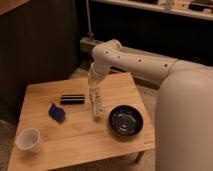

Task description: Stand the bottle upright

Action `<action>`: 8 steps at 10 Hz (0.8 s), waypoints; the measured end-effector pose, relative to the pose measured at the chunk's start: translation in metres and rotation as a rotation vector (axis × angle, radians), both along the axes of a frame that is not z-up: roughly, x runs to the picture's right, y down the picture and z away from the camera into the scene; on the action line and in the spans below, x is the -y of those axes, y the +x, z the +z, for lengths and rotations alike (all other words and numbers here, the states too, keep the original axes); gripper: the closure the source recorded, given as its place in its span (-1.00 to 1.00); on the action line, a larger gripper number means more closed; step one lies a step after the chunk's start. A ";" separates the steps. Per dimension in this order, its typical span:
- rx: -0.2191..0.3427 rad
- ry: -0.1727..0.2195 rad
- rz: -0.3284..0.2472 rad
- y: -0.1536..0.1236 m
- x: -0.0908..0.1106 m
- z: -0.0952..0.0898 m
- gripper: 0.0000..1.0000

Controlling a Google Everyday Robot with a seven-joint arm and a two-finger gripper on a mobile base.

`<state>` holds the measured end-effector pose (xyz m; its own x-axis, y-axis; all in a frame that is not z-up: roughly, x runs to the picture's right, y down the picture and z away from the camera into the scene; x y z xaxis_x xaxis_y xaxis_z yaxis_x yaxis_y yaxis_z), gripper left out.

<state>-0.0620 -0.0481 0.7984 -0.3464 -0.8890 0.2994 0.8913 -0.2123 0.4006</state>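
Observation:
The bottle (97, 107) is slim and white. It is upright at the middle of the wooden table (75, 135). My gripper (93, 88) hangs down from the white arm, right at the bottle's top end. Whether it touches the bottle I cannot tell.
A black bar (72, 99) lies just left of the bottle. A blue object (57, 112) lies further left and nearer. A white cup (29, 140) stands at the front left corner. A black bowl (125, 121) sits right of the bottle. A dark wall stands behind the table.

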 end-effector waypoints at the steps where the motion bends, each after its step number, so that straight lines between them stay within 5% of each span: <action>1: 0.000 0.019 0.003 0.002 -0.001 -0.003 0.26; 8: 0.040 0.148 0.003 0.011 -0.021 -0.021 0.26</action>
